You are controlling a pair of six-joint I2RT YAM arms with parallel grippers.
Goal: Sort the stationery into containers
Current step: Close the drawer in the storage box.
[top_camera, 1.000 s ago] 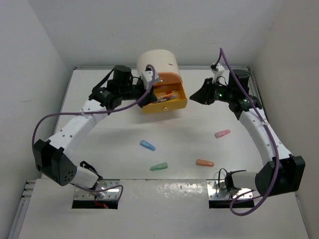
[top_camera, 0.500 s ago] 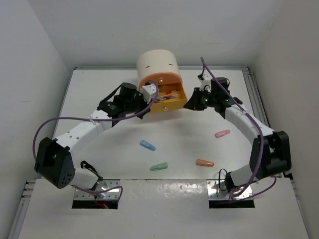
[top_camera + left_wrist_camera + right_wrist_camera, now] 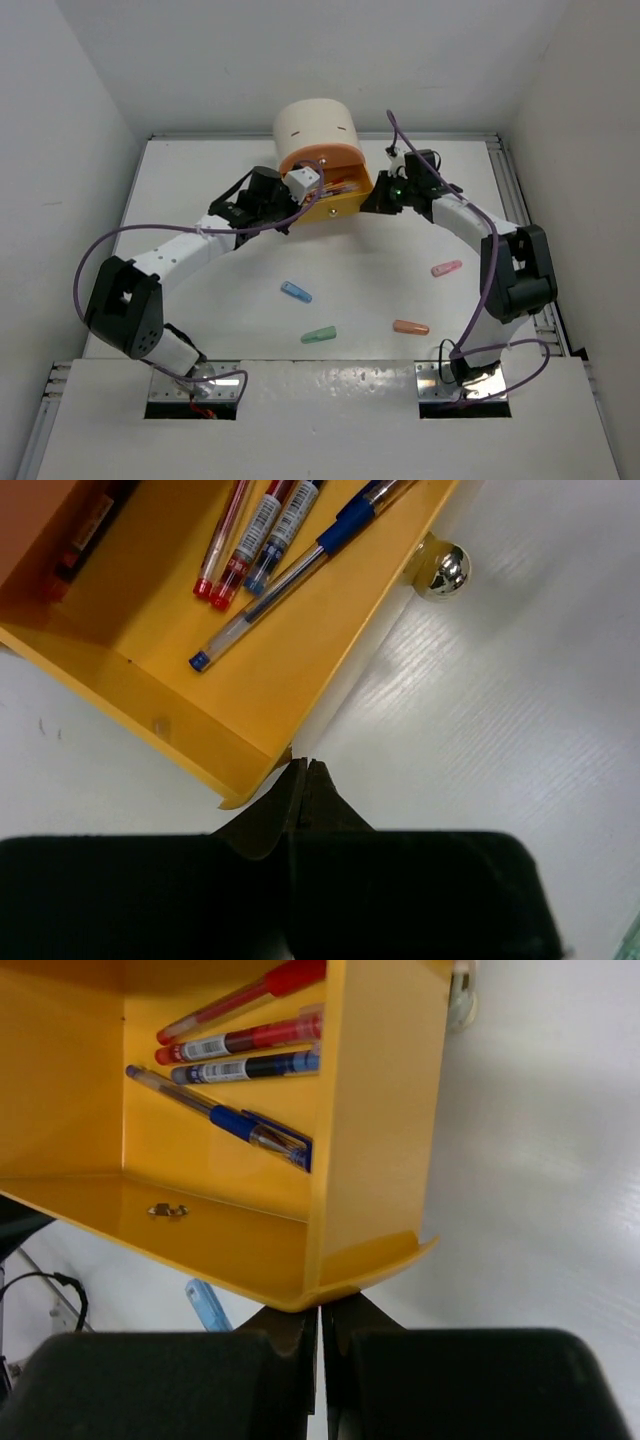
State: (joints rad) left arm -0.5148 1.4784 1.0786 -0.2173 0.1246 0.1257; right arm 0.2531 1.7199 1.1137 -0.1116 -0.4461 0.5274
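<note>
The cream arch-topped cabinet (image 3: 318,128) has a peach drawer (image 3: 325,158) above a partly open orange-yellow drawer (image 3: 338,205). Red and blue pens (image 3: 262,542) (image 3: 240,1040) lie inside the yellow drawer (image 3: 250,690) (image 3: 375,1130). My left gripper (image 3: 297,212) (image 3: 305,765) is shut and empty, its tips at the drawer's front left corner. My right gripper (image 3: 368,203) (image 3: 320,1312) is shut and empty, touching the front right corner. On the table lie blue (image 3: 295,292) (image 3: 207,1305), green (image 3: 319,335), orange (image 3: 410,327) and pink (image 3: 446,268) capsule pieces.
The drawer's round metal knob (image 3: 441,568) (image 3: 462,995) sticks out of its front between the two grippers. White walls close in the table (image 3: 220,300) at the back and both sides. Purple cables loop from both arms.
Both arms swung inward to the yellow drawer's front corners and both grippers closed. The drawer sits further into the cabinet than a second ago.
</note>
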